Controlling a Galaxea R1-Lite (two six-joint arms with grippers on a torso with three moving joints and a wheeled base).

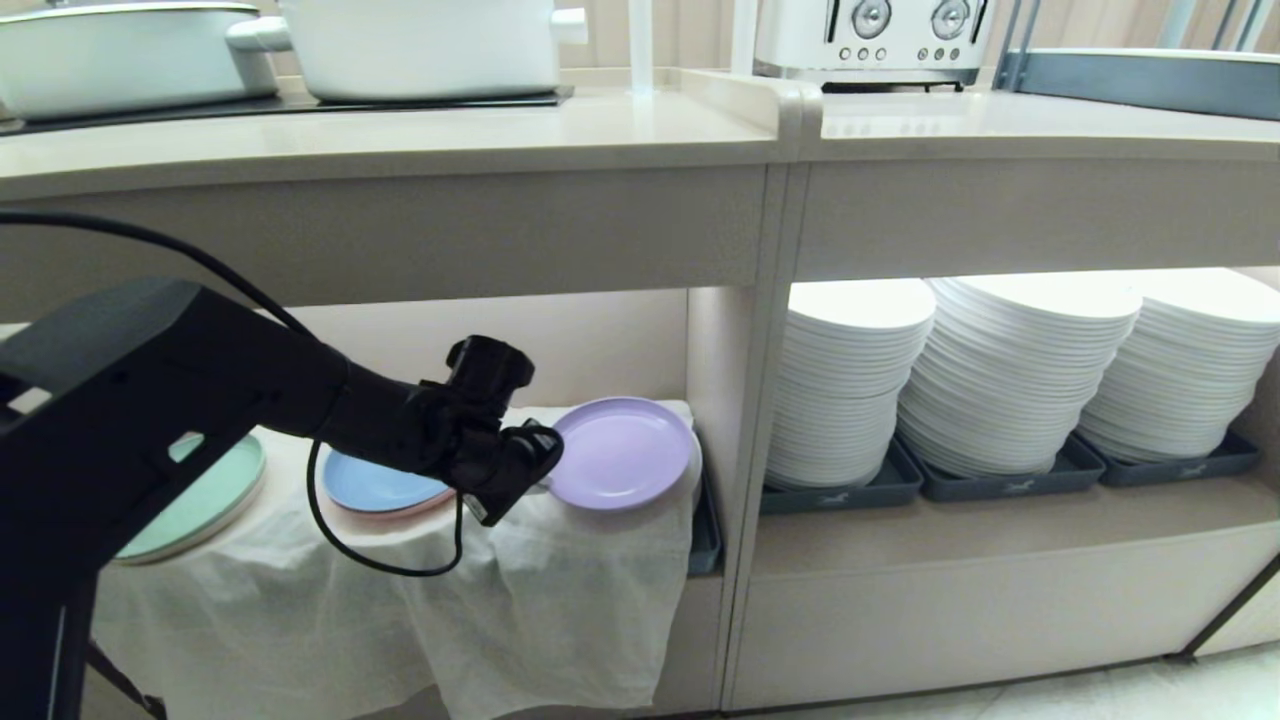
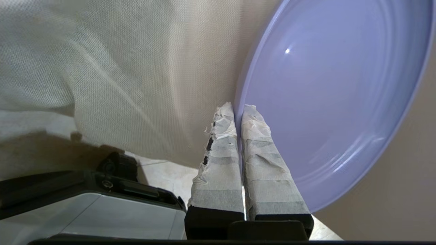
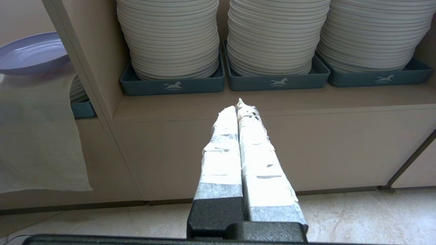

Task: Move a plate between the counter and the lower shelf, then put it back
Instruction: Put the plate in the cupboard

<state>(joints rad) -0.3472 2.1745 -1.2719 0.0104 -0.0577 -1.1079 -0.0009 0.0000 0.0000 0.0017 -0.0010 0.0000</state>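
Lower shelf (image 1: pixel 600 340), cloth (image 1: pixel 560 600) draped: my left gripper (image 1: pixel 535 462) pinches plate (image 1: pixel 625 452) rim, plate just beyond fingertips. Right gripper (image 3: pixel 240 105) closed, empty, facing white stacks (image 3: pixel 170 37).

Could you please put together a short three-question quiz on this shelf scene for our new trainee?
1. True or false: the left end effector is shut on the rim of the plate.
2. Which plate lies between the mint green plate and the lavender one? A) white B) light blue C) black
3. What covers the lower shelf under the coloured plates?

Key: 1 true; 2 B; 3 a white cloth.
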